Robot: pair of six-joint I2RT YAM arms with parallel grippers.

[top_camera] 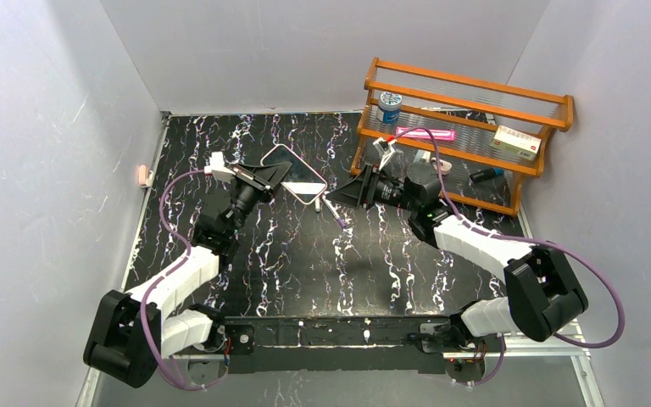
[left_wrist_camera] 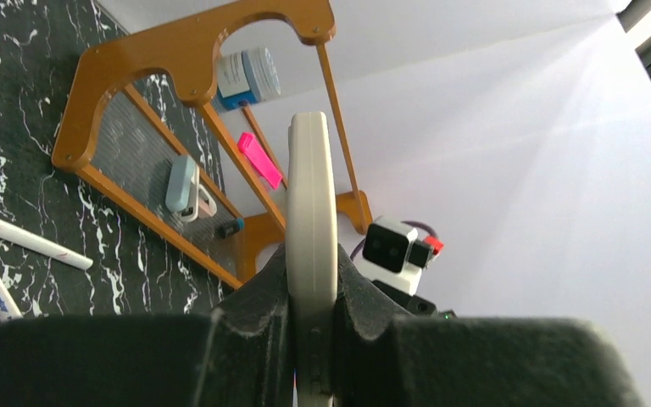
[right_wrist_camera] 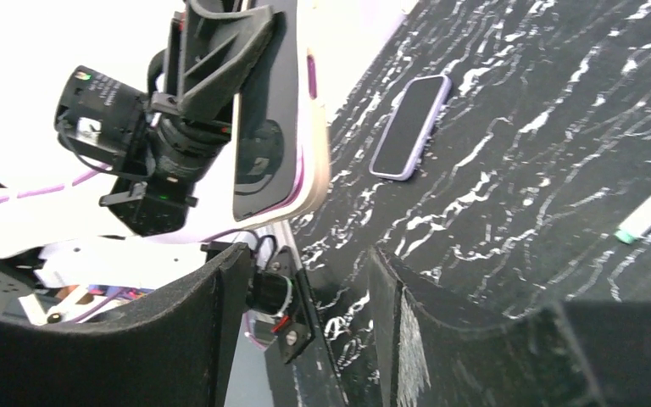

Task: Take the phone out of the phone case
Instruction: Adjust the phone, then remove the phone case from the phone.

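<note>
My left gripper [top_camera: 275, 174] is shut on the edge of the cream phone case [top_camera: 295, 172] and holds it above the table. In the left wrist view the case [left_wrist_camera: 311, 195] stands edge-on between the fingers [left_wrist_camera: 254, 297]. In the right wrist view the case [right_wrist_camera: 281, 110] holds a phone, its dark screen showing. A purple-rimmed phone [right_wrist_camera: 409, 127] lies flat on the black marble table [right_wrist_camera: 542, 170], apart from the case. My right gripper [top_camera: 339, 195] is open and empty, just right of the case; its jaws [right_wrist_camera: 305, 288] stand wide apart.
An orange wooden rack [top_camera: 466, 127] stands at the back right, holding a blue-and-white tub [top_camera: 389, 106], a pink item [top_camera: 428, 134] and a small box [top_camera: 515, 142]. White pens [top_camera: 335, 212] lie on the table below the right gripper.
</note>
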